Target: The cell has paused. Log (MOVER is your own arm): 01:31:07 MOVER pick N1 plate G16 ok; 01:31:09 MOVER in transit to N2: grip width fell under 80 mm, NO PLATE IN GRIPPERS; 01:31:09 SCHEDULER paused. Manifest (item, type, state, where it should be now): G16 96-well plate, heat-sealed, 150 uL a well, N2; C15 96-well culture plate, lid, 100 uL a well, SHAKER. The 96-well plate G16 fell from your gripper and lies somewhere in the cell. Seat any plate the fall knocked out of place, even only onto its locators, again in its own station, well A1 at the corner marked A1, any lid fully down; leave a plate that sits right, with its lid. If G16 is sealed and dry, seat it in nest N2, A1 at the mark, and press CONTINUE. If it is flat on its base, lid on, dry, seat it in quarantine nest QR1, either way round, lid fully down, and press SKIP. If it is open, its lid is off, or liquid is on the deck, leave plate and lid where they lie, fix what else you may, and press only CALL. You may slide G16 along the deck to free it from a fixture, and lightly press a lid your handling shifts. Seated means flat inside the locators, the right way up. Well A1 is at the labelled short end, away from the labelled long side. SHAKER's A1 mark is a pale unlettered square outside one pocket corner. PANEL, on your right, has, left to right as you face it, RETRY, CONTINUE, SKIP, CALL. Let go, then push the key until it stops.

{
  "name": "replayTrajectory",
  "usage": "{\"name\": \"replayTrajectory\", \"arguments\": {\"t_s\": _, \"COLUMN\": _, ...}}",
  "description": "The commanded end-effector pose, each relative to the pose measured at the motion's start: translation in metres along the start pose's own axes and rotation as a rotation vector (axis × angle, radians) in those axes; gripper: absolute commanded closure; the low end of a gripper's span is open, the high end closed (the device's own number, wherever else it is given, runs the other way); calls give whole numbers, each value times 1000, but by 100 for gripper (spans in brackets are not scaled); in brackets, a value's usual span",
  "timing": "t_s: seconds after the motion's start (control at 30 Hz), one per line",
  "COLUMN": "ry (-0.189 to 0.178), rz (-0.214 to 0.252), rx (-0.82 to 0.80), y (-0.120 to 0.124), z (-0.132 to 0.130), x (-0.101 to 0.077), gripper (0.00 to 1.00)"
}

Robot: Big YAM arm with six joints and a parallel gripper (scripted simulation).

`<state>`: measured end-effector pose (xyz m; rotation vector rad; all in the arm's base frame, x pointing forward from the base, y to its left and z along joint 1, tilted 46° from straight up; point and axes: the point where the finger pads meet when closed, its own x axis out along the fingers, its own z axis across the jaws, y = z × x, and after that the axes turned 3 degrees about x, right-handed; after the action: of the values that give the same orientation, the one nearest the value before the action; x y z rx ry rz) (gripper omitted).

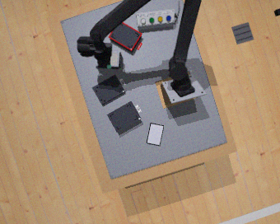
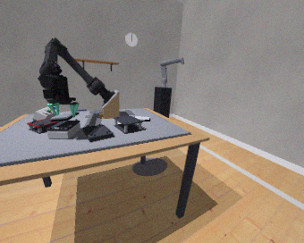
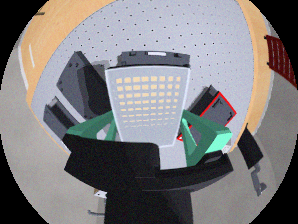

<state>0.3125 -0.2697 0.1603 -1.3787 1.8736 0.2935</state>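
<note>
1. Overhead: the end effector (image 1: 114, 62) hangs over the far left part of the grey surface (image 1: 180, 136), clamped on a pale 96-well plate (image 1: 115, 60) that peeks out beneath it. Just beside it sits a red-framed nest (image 1: 125, 37), and past that the button panel (image 1: 156, 19) with white, green, yellow and blue keys. Two dark nests lie nearer, one (image 1: 109, 89) right below the arm's wrist, another (image 1: 124, 118) further along. A white flat rectangle (image 1: 155, 134) lies alone on the surface, well apart from the plate. The arm's base plate (image 1: 199, 91) stands to the right.

2. From the side: green fingers (image 2: 53, 108) point down above the cluster of fixtures; the plate between them is too small to make out clearly. A raised dark station (image 2: 130, 121) stands to the right of the cluster.

3. Wrist: the plate (image 3: 149, 103) fills the middle, its well grid showing yellowish through a sealed-looking top, held by its long sides between the green fingers above the dotted surface (image 3: 166, 23).
</note>
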Motion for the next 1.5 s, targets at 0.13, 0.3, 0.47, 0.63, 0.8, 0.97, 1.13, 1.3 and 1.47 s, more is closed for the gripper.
{"name": "replayTrajectory", "arguments": {"t_s": 0.13, "ry": 2, "rz": -34, "rx": 29, "y": -20, "z": -8, "x": -12, "gripper": 100}}
{"name": "replayTrajectory", "arguments": {"t_s": 0.3, "ry": 2, "rz": -34, "rx": 29, "y": -20, "z": -8, "x": -12, "gripper": 100}}
{"name": "replayTrajectory", "arguments": {"t_s": 0.47, "ry": 2, "rz": -34, "rx": 29, "y": -20, "z": -8, "x": -12, "gripper": 100}}
{"name": "replayTrajectory", "arguments": {"t_s": 0.63, "ry": 2, "rz": -34, "rx": 29, "y": -20, "z": -8, "x": -12, "gripper": 100}}
{"name": "replayTrajectory", "arguments": {"t_s": 0.8, "ry": 2, "rz": -34, "rx": 29, "y": -20, "z": -8, "x": -12, "gripper": 100}}
{"name": "replayTrajectory", "arguments": {"t_s": 0.97, "ry": 2, "rz": -34, "rx": 29, "y": -20, "z": -8, "x": -12, "gripper": 100}}
{"name": "replayTrajectory", "arguments": {"t_s": 1.13, "ry": 2, "rz": -34, "rx": 29, "y": -20, "z": -8, "x": -12, "gripper": 100}}
{"name": "replayTrajectory", "arguments": {"t_s": 1.3, "ry": 2, "rz": -34, "rx": 47, "y": -20, "z": -8, "x": -12, "gripper": 100}}
{"name": "replayTrajectory", "arguments": {"t_s": 1.47, "ry": 2, "rz": -34, "rx": 41, "y": -20, "z": -8, "x": -12, "gripper": 100}}
